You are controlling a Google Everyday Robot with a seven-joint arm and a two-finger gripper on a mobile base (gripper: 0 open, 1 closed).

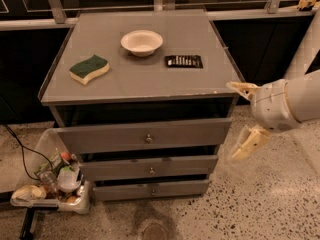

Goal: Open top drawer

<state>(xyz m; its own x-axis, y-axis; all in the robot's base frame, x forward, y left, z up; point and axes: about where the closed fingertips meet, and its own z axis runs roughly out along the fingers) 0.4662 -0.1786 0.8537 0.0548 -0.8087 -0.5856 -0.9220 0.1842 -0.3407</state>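
The top drawer [145,135] is grey with a small round metal knob [148,139] at the centre of its tall front panel. It stands shut in the grey cabinet, in line with the two slimmer drawers below. My gripper [241,120] is to the right of the cabinet, beside the top drawer's right end and apart from it. Its two cream fingers are spread wide, one [242,89] above and one [248,144] below. It holds nothing.
On the cabinet top [140,79] lie a green and yellow sponge [89,68], a white bowl [141,42] and a black packet [183,61]. A clear bin of clutter [52,176] and a black cable [20,146] sit on the floor at left. Speckled floor lies in front and right.
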